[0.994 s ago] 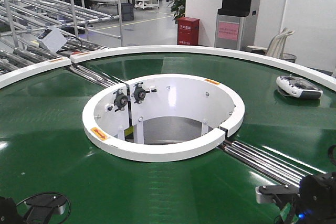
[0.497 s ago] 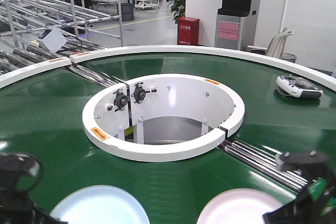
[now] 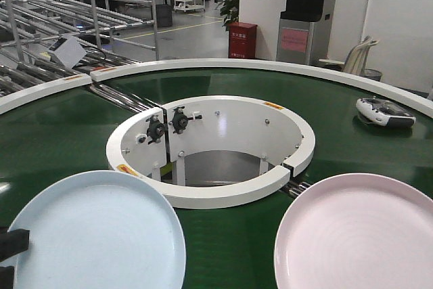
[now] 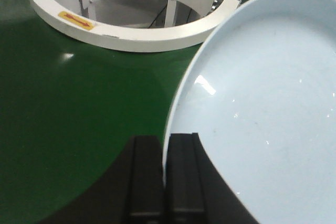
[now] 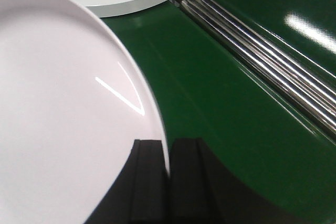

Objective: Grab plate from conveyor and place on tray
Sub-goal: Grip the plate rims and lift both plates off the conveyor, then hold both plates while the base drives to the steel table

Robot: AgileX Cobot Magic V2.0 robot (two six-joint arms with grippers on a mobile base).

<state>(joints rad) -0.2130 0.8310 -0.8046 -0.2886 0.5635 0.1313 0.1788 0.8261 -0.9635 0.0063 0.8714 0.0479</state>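
A light blue plate (image 3: 101,231) (image 4: 262,108) is held up over the green conveyor (image 3: 61,133), tilted toward the front camera at lower left. My left gripper (image 4: 165,142) is shut on its left rim. A pale pink plate (image 3: 358,235) (image 5: 58,108) hangs at lower right, with my right gripper (image 5: 168,145) shut on its right rim. In the front view both grippers are mostly out of the frame. The tray is out of view.
The conveyor's white inner ring (image 3: 210,150) stands just beyond both plates. Steel rollers (image 5: 262,56) cross the belt behind the pink plate. A white remote controller (image 3: 384,111) lies on the belt at far right. Metal racks (image 3: 74,5) stand behind.
Both plates have risen from the bottom edge and now fill the lower front view, covering the arms that showed before. Earlier still, no plate was in sight.
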